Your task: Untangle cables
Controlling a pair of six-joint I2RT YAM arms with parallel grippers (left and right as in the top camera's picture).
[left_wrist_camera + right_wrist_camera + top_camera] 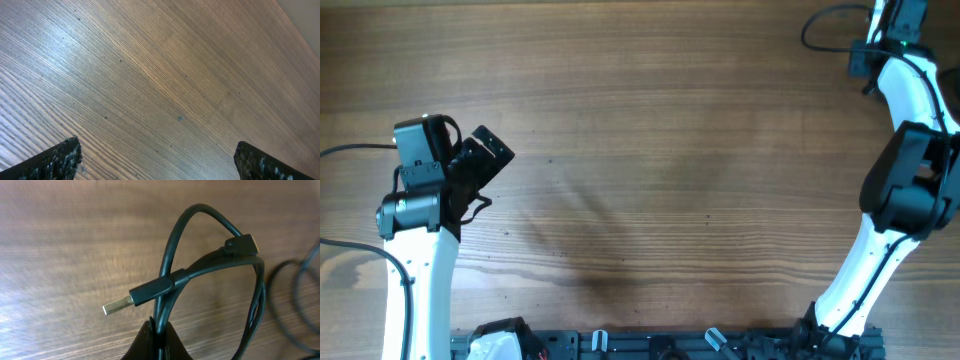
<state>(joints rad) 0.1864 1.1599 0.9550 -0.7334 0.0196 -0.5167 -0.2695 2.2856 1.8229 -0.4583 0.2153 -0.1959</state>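
The cables [172, 275] are thin black cords. In the right wrist view one loops up from my right gripper [159, 330], which is shut on it. A silver USB plug [120, 305] points left and a small angled plug [243, 245] sits at the loop's top right. More cable loops [295, 305] lie on the table to the right. Overhead, a cable loop [817, 28] shows at the far right corner beside my right gripper [885, 18]. My left gripper [157, 155] is open and empty above bare wood; overhead it is at the left [485, 160].
The wooden table [670, 150] fills the view. A dark rack [670, 345] runs along the near edge between the arm bases. The left arm's own thick black wire [350, 150] trails off the left edge.
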